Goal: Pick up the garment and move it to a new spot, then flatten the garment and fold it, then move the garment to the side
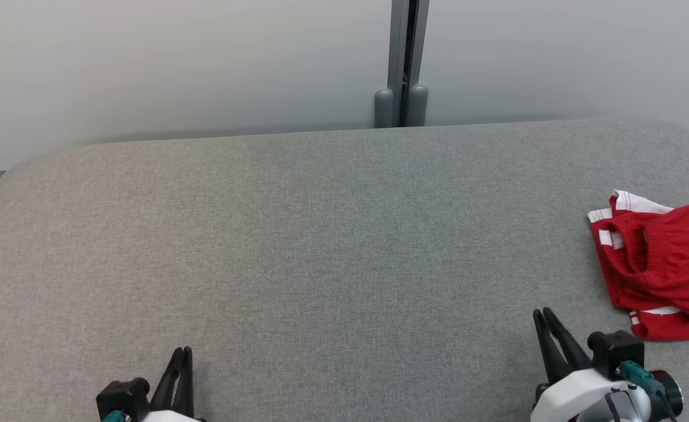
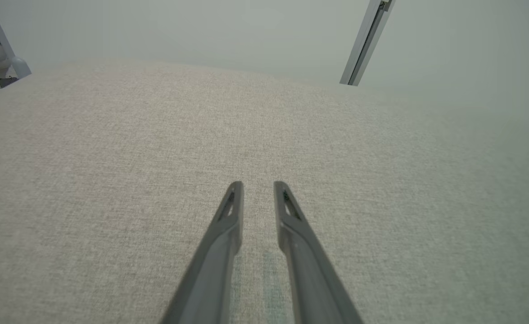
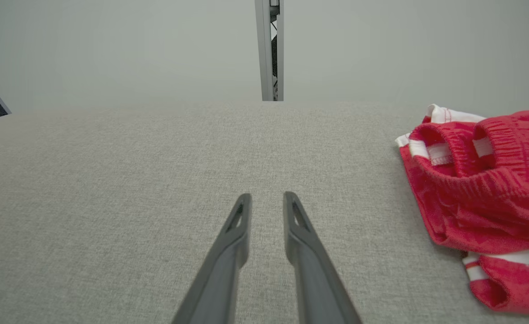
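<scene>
The garment [image 1: 667, 264] is a folded bundle of red cloth with white trim and an elastic waistband, lying at the right edge of the grey fabric table [image 1: 321, 234]. In the right wrist view the garment [image 3: 480, 193] sits to the right of my fingers. My right gripper [image 1: 542, 313] hovers at the lower right, just left of the bundle and not touching it. Its tips [image 3: 268, 195] stand a narrow gap apart with nothing between them. At the lower left, far from the cloth, my left gripper [image 1: 183, 350] also holds nothing, with a small gap at its tips [image 2: 258, 184].
A grey vertical post [image 1: 401, 64] stands behind the table's far edge against a pale wall. The table's rounded corners curve off at the far left and far right.
</scene>
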Available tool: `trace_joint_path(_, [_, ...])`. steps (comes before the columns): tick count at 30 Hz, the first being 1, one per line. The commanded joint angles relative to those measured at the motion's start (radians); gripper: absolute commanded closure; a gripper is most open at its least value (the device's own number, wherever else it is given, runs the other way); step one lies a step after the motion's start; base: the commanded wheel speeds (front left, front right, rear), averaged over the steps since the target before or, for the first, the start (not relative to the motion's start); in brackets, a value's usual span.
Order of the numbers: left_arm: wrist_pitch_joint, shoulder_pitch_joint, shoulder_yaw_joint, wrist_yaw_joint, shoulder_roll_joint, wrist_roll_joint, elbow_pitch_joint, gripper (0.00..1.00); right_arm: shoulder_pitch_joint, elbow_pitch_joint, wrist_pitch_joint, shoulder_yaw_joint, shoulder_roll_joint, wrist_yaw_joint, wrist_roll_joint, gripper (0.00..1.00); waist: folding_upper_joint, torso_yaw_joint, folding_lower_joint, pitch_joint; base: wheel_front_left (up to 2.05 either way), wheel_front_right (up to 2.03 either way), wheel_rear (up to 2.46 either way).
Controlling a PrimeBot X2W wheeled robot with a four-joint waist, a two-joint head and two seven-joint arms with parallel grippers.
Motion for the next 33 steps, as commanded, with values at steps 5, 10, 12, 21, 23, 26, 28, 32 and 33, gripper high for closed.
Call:
trace_joint_path(5, [0.031,-0.012,0.019,-0.007,0.000,-0.082,-0.006,1.00,-0.006,-0.007,0.032,-0.022,-0.001,0.000,0.091,1.00,0.0000,0.000,0.0000,-0.001,0.00,0.00,0.00])
trace_joint_path(10, [0.053,-0.015,0.027,-0.015,0.001,-0.173,-0.028,1.00,0.001,-0.032,0.054,-0.031,-0.001,0.000,0.193,1.00,0.0000,0.001,0.0000,-0.002,0.00,0.00,0.00])
trace_joint_path(12, [0.062,-0.016,0.030,-0.018,0.001,-0.208,-0.037,1.00,0.004,-0.042,0.062,-0.034,-0.002,0.000,0.232,1.00,0.0000,0.001,0.0000,-0.003,0.00,0.00,0.00])
trace_joint_path(21, [0.099,-0.023,0.045,-0.030,0.003,-0.354,-0.070,1.00,0.013,-0.080,0.099,-0.050,-0.004,0.000,0.395,1.00,0.0000,0.002,0.0000,-0.005,0.00,0.00,0.00])
trace_joint_path(23, [0.107,-0.024,0.049,-0.033,0.003,-0.383,-0.076,1.00,0.014,-0.088,0.106,-0.054,-0.004,0.000,0.429,1.00,0.0000,0.002,0.0000,-0.006,0.00,0.00,0.00])
trace_joint_path(26, [0.119,-0.027,0.054,-0.037,0.003,-0.427,-0.086,1.00,0.016,-0.098,0.118,-0.060,-0.004,0.000,0.478,1.00,0.0000,0.002,0.0000,-0.006,0.00,0.00,0.00])
trace_joint_path(28, [0.127,-0.029,0.057,-0.039,0.004,-0.456,-0.092,1.00,0.017,-0.105,0.126,-0.063,-0.005,0.000,0.510,1.00,0.0000,0.002,0.0000,-0.007,0.00,0.00,0.00])
trace_joint_path(32, [0.138,-0.032,0.063,-0.043,0.004,-0.498,-0.100,1.00,0.019,-0.115,0.137,-0.069,-0.005,0.000,0.557,1.00,0.0000,0.002,0.0000,-0.008,0.00,0.00,0.00])
trace_joint_path(33, [0.143,-0.032,0.064,-0.044,0.004,-0.512,-0.103,1.00,0.020,-0.118,0.141,-0.071,-0.006,0.000,0.572,1.00,0.0000,0.002,0.0000,-0.008,0.00,0.00,0.00])
